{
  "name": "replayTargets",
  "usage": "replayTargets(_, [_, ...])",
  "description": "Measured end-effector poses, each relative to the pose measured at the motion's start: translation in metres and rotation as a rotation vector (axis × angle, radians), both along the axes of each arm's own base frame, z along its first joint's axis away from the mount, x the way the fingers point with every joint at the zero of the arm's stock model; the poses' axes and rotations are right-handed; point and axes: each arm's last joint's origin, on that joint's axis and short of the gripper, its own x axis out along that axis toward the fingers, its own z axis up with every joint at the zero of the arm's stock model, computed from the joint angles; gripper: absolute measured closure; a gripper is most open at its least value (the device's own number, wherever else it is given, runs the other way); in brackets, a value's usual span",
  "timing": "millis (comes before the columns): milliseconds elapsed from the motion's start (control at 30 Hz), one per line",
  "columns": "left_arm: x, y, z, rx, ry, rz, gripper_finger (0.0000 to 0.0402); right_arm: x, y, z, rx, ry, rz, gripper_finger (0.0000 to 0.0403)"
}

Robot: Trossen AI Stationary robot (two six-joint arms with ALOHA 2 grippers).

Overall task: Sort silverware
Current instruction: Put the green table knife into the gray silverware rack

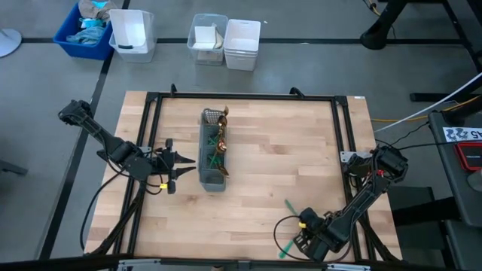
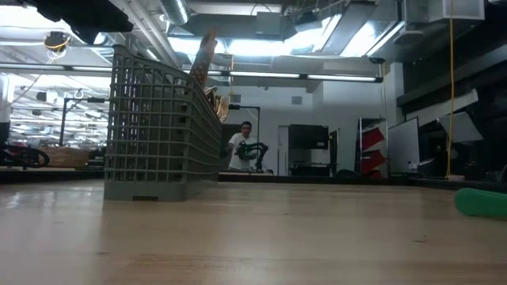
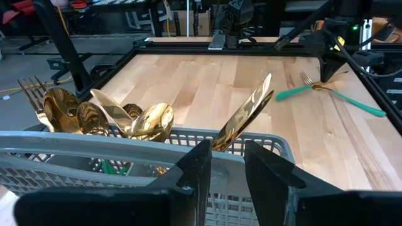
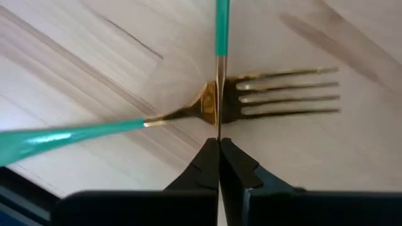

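Observation:
The grey mesh caddy point(image 1: 213, 159) point(image 2: 158, 134) stands left of the table's middle. Several gold-headed, teal-handled pieces point(image 3: 135, 119) stand in it, heads up. My left gripper point(image 1: 188, 165) point(image 3: 235, 157) is open, level with the caddy's left wall and just short of it. Near the table's near right corner my right gripper point(image 1: 303, 226) point(image 4: 218, 147) points down, shut on a slim piece of silverware point(image 4: 220, 37). That piece crosses over a fork point(image 4: 276, 97) lying flat on the wood. The fork's teal handle point(image 1: 284, 248) runs toward the near edge. My right gripper pinches the held piece by its thin gold metal part point(image 4: 218, 129), seen edge-on between the two fingertips, from above and pointing down. The piece runs on away from the fingers, over the fork's neck, to its teal handle point(image 1: 288, 205). Whether it is lifted clear, I cannot tell.
Black frame rails point(image 1: 151, 150) border the wooden table. Bare wood point(image 1: 286, 150) lies between the caddy and the right arm. Beyond the far edge stand a blue bin point(image 1: 83, 34) and white bins point(image 1: 241, 44). A person point(image 2: 240, 146) stands far back in the room.

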Motion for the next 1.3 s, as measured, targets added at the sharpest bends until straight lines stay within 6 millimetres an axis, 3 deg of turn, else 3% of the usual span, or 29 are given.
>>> replayTargets(700, [0.0,0.0,0.0,0.001,0.001,0.0,0.0314,0.003,-0.006,-0.011,-0.036,-0.012,-0.016,0.0367])
replayTargets(900, [0.0,0.0,0.0,0.001,0.0,0.0,0.0314,0.004,-0.005,-0.014,-0.034,-0.017,0.006,0.0392])
replayTargets(1300, [0.0,0.0,0.0,0.004,0.0,-0.002,0.0314,0.011,0.0,0.003,-0.018,-0.029,-0.007,0.0397])
